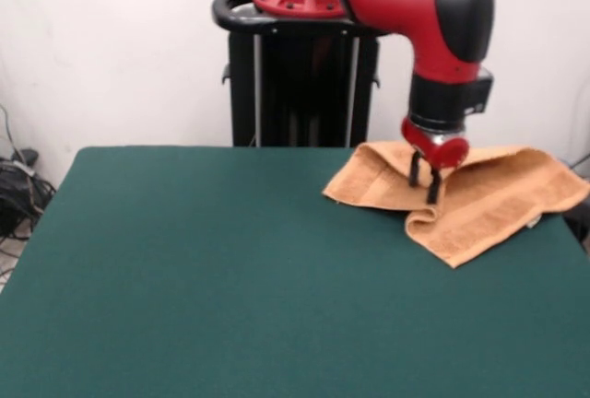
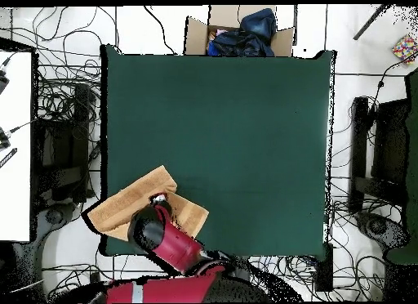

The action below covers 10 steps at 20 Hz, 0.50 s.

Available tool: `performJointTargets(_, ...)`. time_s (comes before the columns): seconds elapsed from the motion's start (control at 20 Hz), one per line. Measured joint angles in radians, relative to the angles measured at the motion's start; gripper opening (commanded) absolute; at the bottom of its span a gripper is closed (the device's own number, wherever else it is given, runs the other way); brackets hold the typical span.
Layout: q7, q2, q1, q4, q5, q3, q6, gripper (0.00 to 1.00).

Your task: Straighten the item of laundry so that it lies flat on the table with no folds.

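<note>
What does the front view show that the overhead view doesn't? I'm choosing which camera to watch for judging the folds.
Only the front view shows the gripper with its two dark fingers apart, down at the towel, and a rolled fold at the towel's near edge. Both views show the towel's corner hanging past the table's edge, but only the overhead view shows a cardboard box of dark clothing beyond the opposite side. Both show the orange-tan towel crumpled at one table corner, under the red arm.

Towel at table corner, under gripper
</note>
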Motion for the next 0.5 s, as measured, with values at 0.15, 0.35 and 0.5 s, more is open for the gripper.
performJointTargets(0.15, 0.028, -0.012, 0.011, 0.0, 0.0, 0.027, 0.0, 1.0)
performJointTargets(0.35, 0.053, -0.02, 0.045, 0.0, 0.0, 0.039, 0.0, 1.0)
performJointTargets(0.5, 0.074, -0.027, 0.079, 0.0, 0.0, 0.052, 0.0, 1.0)
